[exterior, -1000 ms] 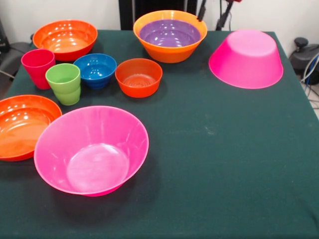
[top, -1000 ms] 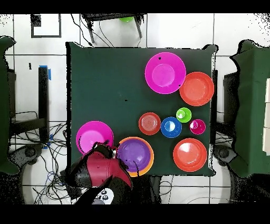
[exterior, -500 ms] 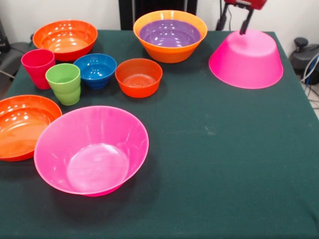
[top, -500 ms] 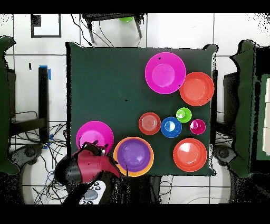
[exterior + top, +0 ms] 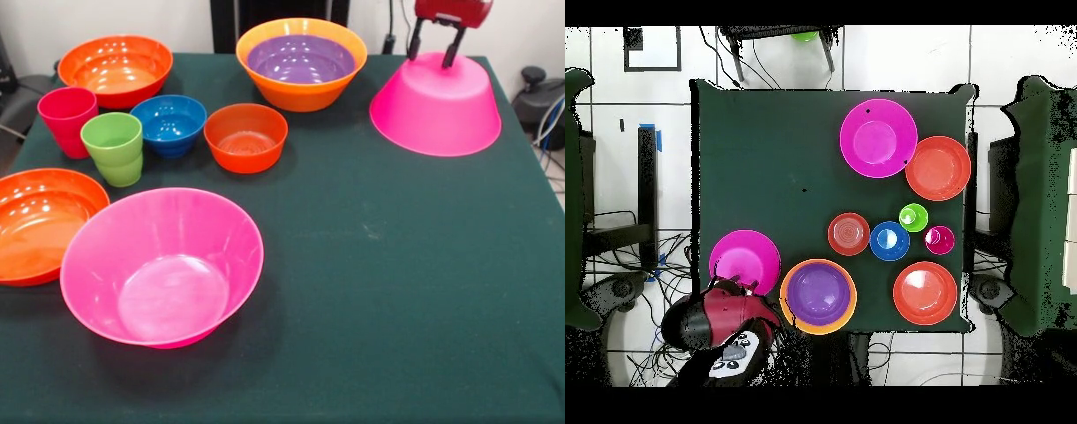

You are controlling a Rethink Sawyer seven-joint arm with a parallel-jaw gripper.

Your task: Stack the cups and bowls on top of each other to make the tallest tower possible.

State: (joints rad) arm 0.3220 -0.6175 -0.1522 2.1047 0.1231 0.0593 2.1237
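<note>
Pink and upturned, the bowl (image 5: 436,106) sat at the green surface's (image 5: 388,265) corner, the gripper (image 5: 434,49) just above its base, jaws spread apart and empty. Purple bowl (image 5: 301,58) nested inside the orange bowl (image 5: 300,95) beside it.

The table (image 5: 424,291) is covered with a dark green cloth, matt and a little fuzzy, with some pale lint marks. The upright pink bowl (image 5: 161,265) is translucent plastic, smooth and glossy, with soft reflections inside. The purple bowl (image 5: 301,58) and the orange bowl (image 5: 300,94) around it also shine like polished plastic. The upturned pink bowl (image 5: 436,104) looks smooth, less shiny. The green cup (image 5: 113,147) has a satin plastic surface.
</note>
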